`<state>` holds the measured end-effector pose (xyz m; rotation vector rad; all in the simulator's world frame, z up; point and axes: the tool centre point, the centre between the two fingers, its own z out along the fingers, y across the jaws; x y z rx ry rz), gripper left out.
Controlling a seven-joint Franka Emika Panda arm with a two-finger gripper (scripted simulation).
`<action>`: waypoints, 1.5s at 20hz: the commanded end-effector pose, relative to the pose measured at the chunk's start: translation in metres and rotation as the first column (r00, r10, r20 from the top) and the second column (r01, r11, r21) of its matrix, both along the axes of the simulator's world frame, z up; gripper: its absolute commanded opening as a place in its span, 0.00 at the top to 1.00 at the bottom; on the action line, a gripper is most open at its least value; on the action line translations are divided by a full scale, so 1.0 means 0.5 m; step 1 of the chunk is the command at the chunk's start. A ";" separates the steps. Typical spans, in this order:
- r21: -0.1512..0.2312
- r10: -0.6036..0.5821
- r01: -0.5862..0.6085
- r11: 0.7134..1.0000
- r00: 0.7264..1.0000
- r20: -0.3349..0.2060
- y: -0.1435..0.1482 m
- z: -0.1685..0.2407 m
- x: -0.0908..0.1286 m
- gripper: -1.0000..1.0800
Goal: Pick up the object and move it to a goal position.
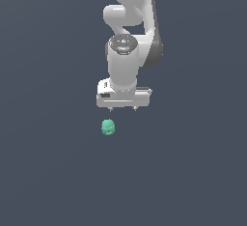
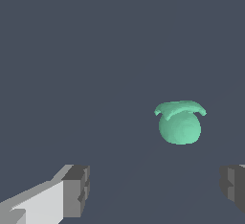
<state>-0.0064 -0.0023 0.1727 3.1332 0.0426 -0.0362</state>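
Observation:
The object, a small teal-green lumpy blob (image 1: 108,127), lies on the dark grey floor. In the exterior view it sits just below the white gripper (image 1: 122,109) and a little toward that view's left. The gripper points down, is open and holds nothing. In the wrist view the object (image 2: 180,123) lies apart from the two grey fingertips (image 2: 76,189), ahead of the gap between them and nearer the other fingertip (image 2: 233,187). The gripper (image 2: 155,189) does not touch it.
The white arm (image 1: 126,36) rises from the gripper to the exterior view's top edge. A plain dark grey surface (image 1: 48,172) lies all around.

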 end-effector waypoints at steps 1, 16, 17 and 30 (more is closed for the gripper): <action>0.000 0.000 0.000 1.000 1.000 0.000 0.000 0.000 0.000 0.04; 0.019 0.032 -0.033 0.999 0.999 0.025 0.048 0.035 0.004 0.04; 0.019 0.034 -0.034 0.999 0.999 0.025 0.044 0.031 0.005 0.04; 0.012 0.094 -0.094 0.996 0.995 0.024 -0.093 -0.109 0.026 0.04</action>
